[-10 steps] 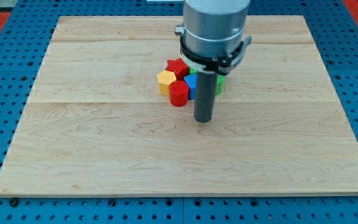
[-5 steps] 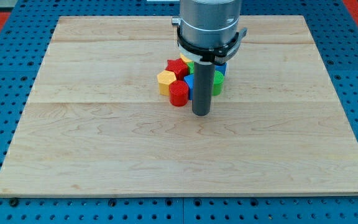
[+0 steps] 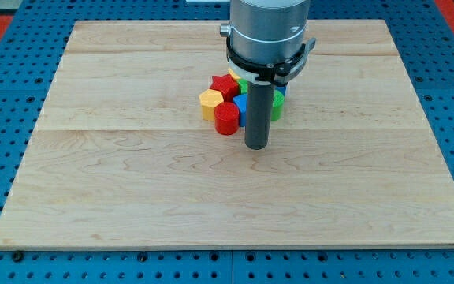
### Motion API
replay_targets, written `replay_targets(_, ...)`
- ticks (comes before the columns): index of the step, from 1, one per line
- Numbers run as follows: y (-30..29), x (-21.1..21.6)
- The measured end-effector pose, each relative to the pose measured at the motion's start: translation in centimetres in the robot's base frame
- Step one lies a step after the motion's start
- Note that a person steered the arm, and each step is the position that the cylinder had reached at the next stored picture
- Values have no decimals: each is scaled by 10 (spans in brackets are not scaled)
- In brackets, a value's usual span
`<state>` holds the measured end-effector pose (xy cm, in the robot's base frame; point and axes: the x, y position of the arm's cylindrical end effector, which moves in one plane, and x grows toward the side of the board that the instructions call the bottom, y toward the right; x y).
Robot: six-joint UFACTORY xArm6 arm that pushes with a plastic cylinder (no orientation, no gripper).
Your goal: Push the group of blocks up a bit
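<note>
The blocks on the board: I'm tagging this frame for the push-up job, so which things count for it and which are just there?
Part of the job:
- my tip, just below the cluster
- red cylinder
- yellow block
- red star-like block
- blue block
- green block, partly hidden by the rod

Just there:
- wooden board
- blue pegboard surround

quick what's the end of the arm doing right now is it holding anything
No gripper: my tip is a bare rod, holding nothing. It sits just below the block cluster, right of the red cylinder, beside the blue block.
</note>
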<state>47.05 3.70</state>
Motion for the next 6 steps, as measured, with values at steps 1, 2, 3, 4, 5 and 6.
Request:
replay_targets(1, -15, 15)
replay_targets(2, -59, 17)
replay_targets(3, -50, -20)
replay_targets(4, -25, -37)
replay_targets(5, -25, -38)
replay_targets(6, -23, -38)
